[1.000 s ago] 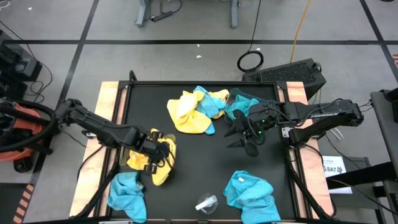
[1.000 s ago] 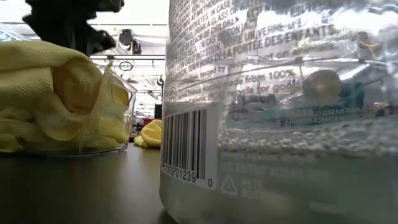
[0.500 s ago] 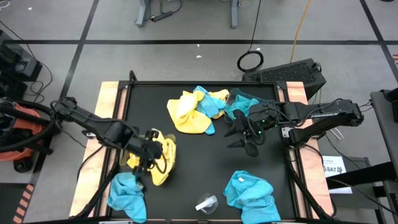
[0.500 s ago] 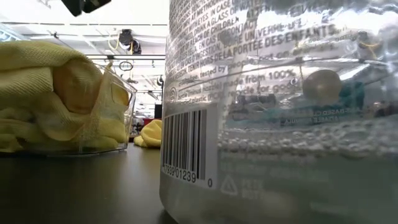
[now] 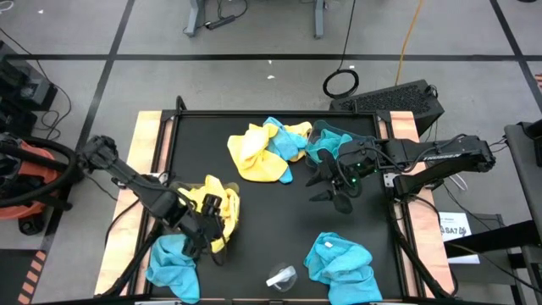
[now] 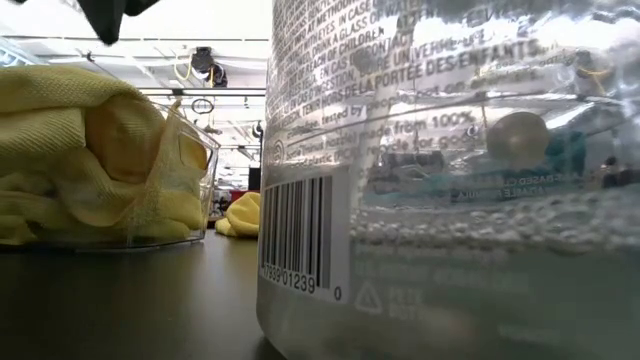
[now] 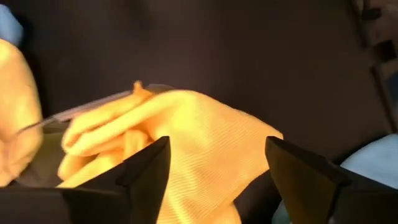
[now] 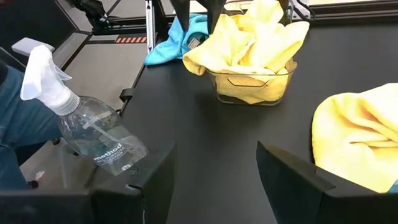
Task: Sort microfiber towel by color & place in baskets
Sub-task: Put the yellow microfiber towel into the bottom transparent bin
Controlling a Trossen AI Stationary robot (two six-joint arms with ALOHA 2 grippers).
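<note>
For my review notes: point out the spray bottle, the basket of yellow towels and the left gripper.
spray bottle (image 8: pixel 99 146), right wrist view, clear body.
basket (image 8: pixel 252 86), right wrist view, front wall.
left gripper (image 7: pixel 217 180), left wrist view, between fingertips.

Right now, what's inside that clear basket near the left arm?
Bright yellow towels fill the clear basket, piled above its rim and spilling over. What lies beneath them is covered.

Soft, finely ribbed yellow cloth towels (image 8: pixel 258 34) fill a glossy clear plastic basket (image 8: pixel 252 84). The black table (image 8: pixel 205 134) looks smooth and matt. A clear plastic spray bottle (image 8: pixel 99 140) shines.
</note>
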